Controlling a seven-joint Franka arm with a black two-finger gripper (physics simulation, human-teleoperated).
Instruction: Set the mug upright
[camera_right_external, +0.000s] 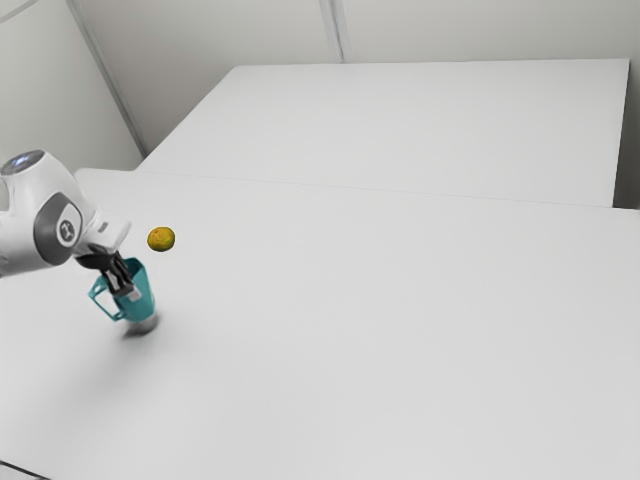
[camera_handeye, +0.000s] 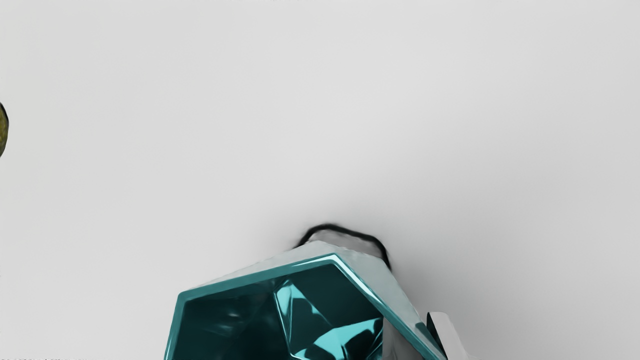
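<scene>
The white table (camera_right_external: 380, 320) spreads wide around the work, and the arm (camera_right_external: 40, 225) reaches in from the exterior view's left, bent low over that end. The mug (camera_right_external: 143, 285) is there beneath it, mouth up and base down, its whole body showing a slight lean; I cannot tell how much of that lean is the camera's slant, nor whether the base bears fully on the table. The gripper (camera_right_external: 126, 294) looks pinched narrow on the mug's wall, one finger outside and the other apparently inside the rim. The handle (camera_right_external: 105, 308) points toward the exterior view's left, and a small fruit (camera_right_external: 161, 239) lies near, apart from the mug. The step in hand, as I judge it, is standing the mug squarely on its base. What matters is the base: if one edge is high, ease the wall over until the bottom meets the table flat, without pressing down. A grip on one side of a faceted rim could let the mug pivot, so turn slowly. Only once it bears evenly should the fingertips (camera_handeye: 446, 327) part, just enough to clear the wall, and rise along it without snagging the rim.
</scene>
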